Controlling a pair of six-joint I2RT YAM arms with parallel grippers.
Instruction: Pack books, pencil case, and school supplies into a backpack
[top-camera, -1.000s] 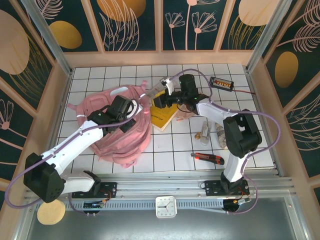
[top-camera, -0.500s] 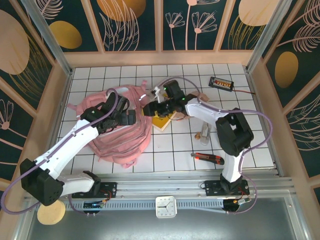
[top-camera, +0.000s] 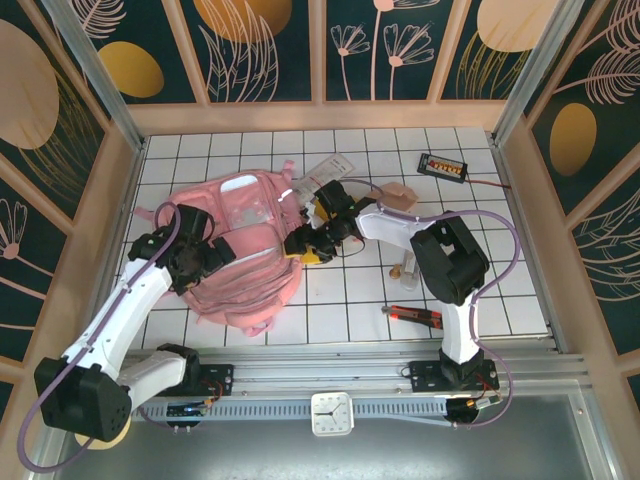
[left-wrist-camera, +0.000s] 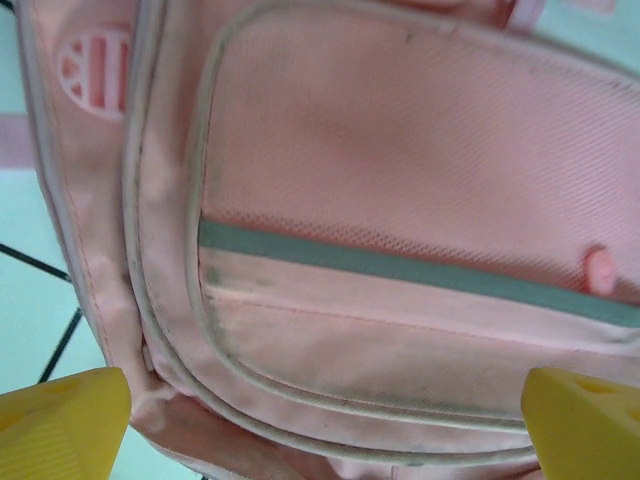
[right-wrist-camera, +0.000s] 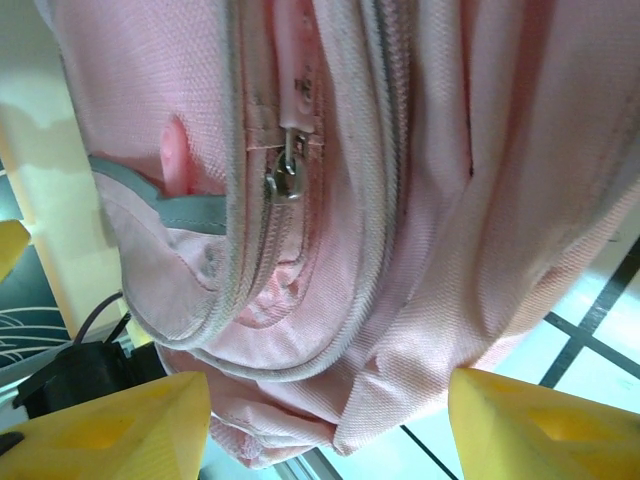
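A: Where does the large pink fabric backpack (top-camera: 245, 215) lie?
B: Flat on the white tiled table (top-camera: 360, 300), front panel up.
A: And the left gripper (left-wrist-camera: 322, 420)?
B: It hangs over the backpack's left half. Its yellow fingers (left-wrist-camera: 60, 420) stand wide apart and hold nothing. The backpack's white-trimmed front pocket, with a grey strip (left-wrist-camera: 400, 265) across it, lies beneath them.
A: The right gripper (right-wrist-camera: 327, 425)?
B: At the backpack's right edge. Its yellow fingers (right-wrist-camera: 540, 425) are well parted, and the backpack's zipped side, with a silvery zip pull (right-wrist-camera: 285, 175), bulges beyond the gap. I cannot tell whether a tip touches the cloth, but nothing is clamped.
A: The things to pack?
B: All are outside the backpack. The yellow softcover book (top-camera: 320, 254) lies just beside its right edge, mostly covered by the right arm. The long flat white item with red and grey print (top-camera: 328, 168) lies at its upper right corner. The soft pale-pink fabric pouch (top-camera: 398, 192) and the small clear and silvery pieces (top-camera: 408, 265) sit farther to its right.
A: Anything else?
B: A black wired box with orange buttons (top-camera: 443, 165) sits well to the right of the backpack, and a red-and-black hand tool (top-camera: 415, 316) lies off its lower right.
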